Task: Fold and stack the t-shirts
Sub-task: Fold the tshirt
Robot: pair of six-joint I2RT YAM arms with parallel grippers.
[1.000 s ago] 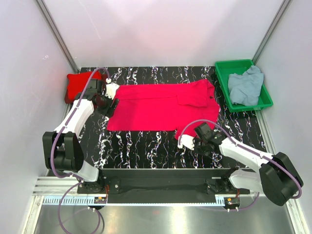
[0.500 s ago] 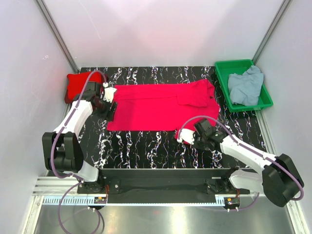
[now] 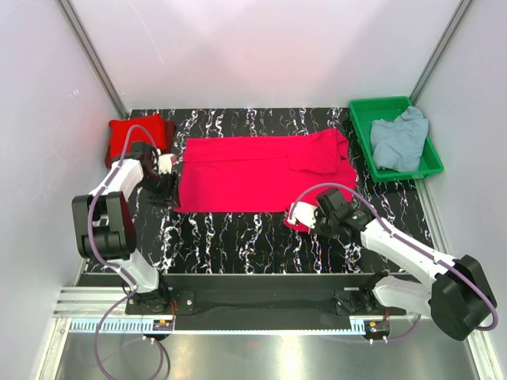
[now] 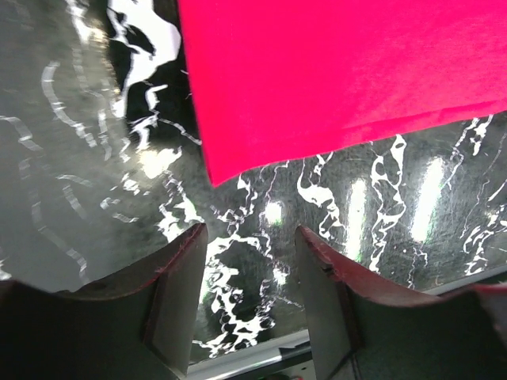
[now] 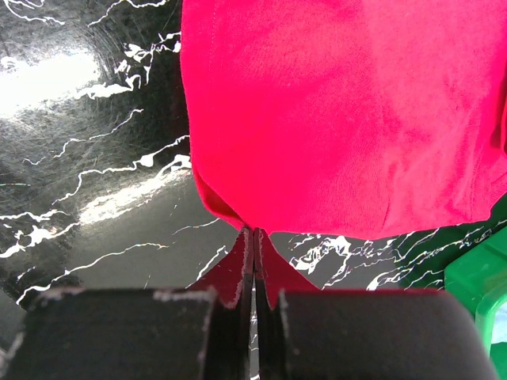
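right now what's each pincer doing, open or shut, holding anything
left pincer: open, holding nothing, just off a corner of the red t-shirt.
right pincer: shut on the red t-shirt's edge.

So the surface (image 3: 238, 237) is glossy black with white marble-looking veins all over, pretty reflective under the lights. Green plastic tray (image 3: 362, 138) sits at the far right corner of it. White walls (image 3: 261, 47) all around, metal posts (image 3: 91, 55) in the back corners, silver rail (image 3: 261, 326) along the near edge
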